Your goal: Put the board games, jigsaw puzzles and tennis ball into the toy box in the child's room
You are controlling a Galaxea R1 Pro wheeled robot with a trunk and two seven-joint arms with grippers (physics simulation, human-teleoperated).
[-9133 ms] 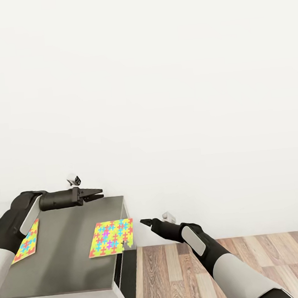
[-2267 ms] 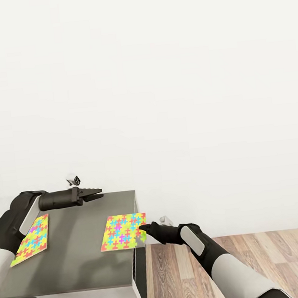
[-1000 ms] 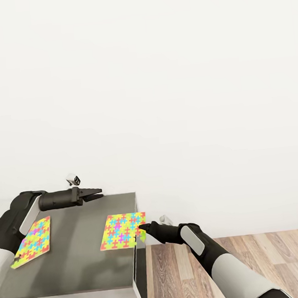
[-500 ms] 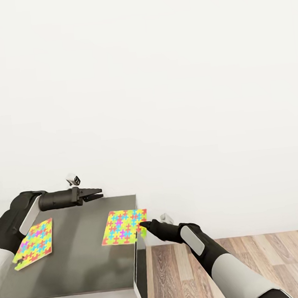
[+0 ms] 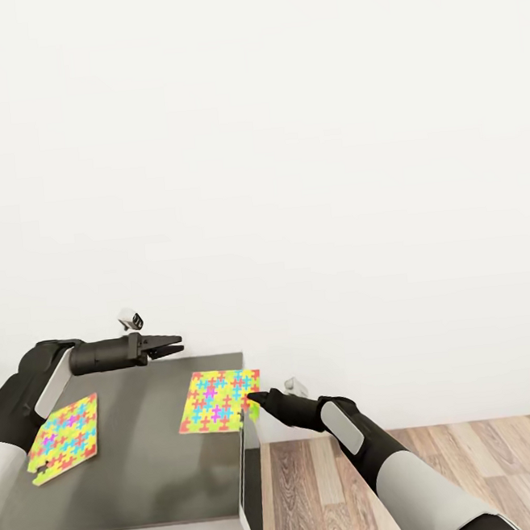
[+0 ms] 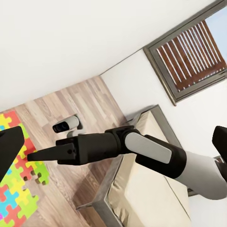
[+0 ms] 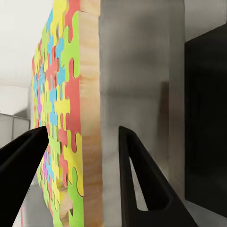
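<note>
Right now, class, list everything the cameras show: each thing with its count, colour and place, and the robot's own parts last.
flat jigsaw puzzle sheets: 2, yellow, pink, orange and blue; one at the table's right edge, one near its left side.
dark grey table: 1, against the wall.
wood-plank floor: brown, right of the table.
white wall: behind the table.
bed with beige mattress and grey frame: 1, in the left wrist view.
grey-framed window with brown slats: 1, in the left wrist view.
left gripper: black, above the table's far edge, holding nothing.
right gripper: black, open, fingers either side of the right puzzle's edge.
</note>
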